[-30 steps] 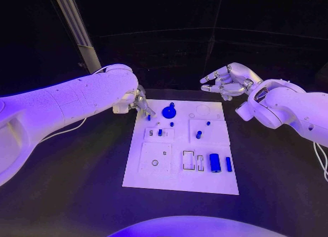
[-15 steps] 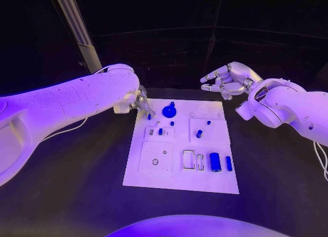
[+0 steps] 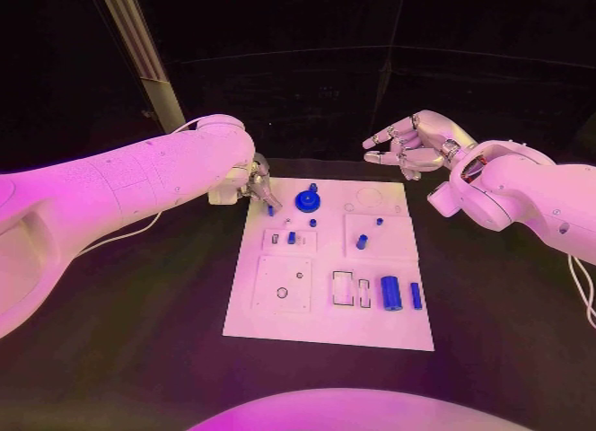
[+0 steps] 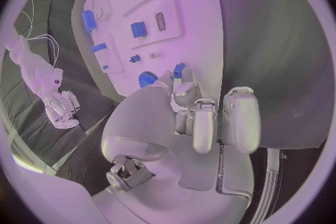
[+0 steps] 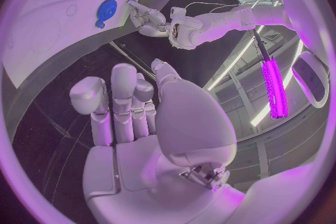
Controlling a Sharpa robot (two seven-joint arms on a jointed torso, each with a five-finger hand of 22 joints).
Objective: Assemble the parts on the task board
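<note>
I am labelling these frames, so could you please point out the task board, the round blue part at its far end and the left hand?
task board point(image 3: 327, 328): head view, bare white surface at its near end.
round blue part point(image 3: 307, 205): head view, middle of the disc.
left hand point(image 3: 256, 182): head view, middle of the hand.

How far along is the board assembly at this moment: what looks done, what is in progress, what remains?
Early stage, as far as I can judge. Several small blue parts sit on the task board, though whether they are seated is unclear. The left hand is at the board's far left corner, fingertips by a small blue part; a grip is not clear. The right hand hovers beyond the board holding nothing. The blue cylinder and blue bar lie loose.
</note>
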